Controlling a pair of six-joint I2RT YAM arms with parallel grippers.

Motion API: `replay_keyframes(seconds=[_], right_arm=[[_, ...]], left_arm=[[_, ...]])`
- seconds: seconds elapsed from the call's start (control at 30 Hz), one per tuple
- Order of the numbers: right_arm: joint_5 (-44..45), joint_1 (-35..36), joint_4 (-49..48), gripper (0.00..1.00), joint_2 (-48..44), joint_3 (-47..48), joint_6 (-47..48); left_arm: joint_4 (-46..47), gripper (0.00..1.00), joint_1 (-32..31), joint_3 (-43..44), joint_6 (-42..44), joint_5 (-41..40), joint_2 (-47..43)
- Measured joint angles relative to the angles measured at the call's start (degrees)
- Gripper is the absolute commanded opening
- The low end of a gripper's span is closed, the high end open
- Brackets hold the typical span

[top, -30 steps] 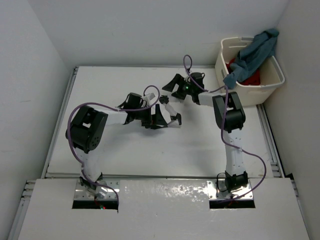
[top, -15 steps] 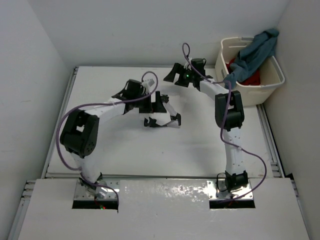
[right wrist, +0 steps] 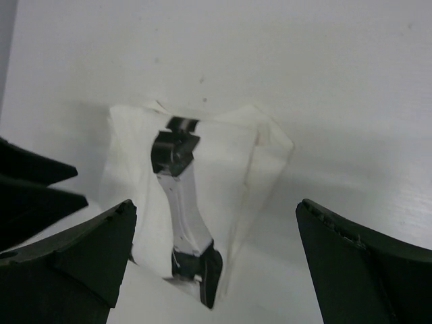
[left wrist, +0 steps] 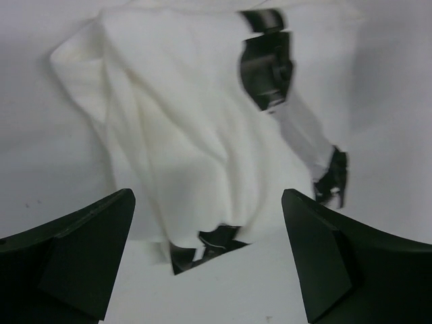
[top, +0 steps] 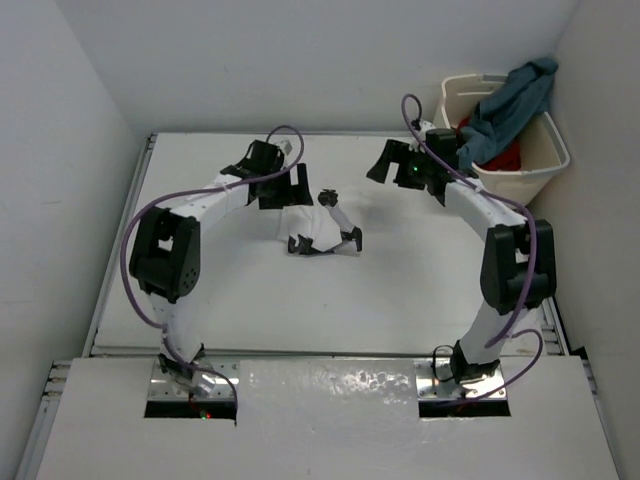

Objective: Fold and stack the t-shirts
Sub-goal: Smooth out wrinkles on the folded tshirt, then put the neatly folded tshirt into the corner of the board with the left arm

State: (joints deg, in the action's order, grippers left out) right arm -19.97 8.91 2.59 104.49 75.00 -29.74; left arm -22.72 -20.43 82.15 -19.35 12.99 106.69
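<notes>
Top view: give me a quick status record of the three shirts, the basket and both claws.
white t-shirt: lying on the table, mid-field, roughly folded
blue-grey t-shirt: draped over the basket's rim
red t-shirt: inside the basket
basket: far right, by the wall
left claw: open, empty, facing the white t-shirt
right claw: open, empty, facing the white t-shirt
stack: not started
</notes>
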Motion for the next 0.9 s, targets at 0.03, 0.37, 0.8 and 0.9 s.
replay_keyframes(seconds=[0.03,0.37,0.8,0.9], right_arm=[[0.66,-0.39,0.79,0.99,-2.1,-1.92,0.94],[3.67,-0.04,6.01,0.99,-11.63,-11.41,6.4],[6.78,-0.04,9.38,0.99,-15.56,-14.45,9.84],[7.69,-0.04,9.51,0.99,-16.74,-14.45,10.58]], left_arm=[[-0.61,0.89,0.39,-0.15,-0.02,-0.68,1.55],[-1.4,0.53,1.4,-0.39,-0.39,-1.4,11.43],[0.48,0.0,0.81,2.58,-0.07,-1.14,14.51],[-1.4,0.0,0.85,4.79,1.92,-3.5,15.17]])
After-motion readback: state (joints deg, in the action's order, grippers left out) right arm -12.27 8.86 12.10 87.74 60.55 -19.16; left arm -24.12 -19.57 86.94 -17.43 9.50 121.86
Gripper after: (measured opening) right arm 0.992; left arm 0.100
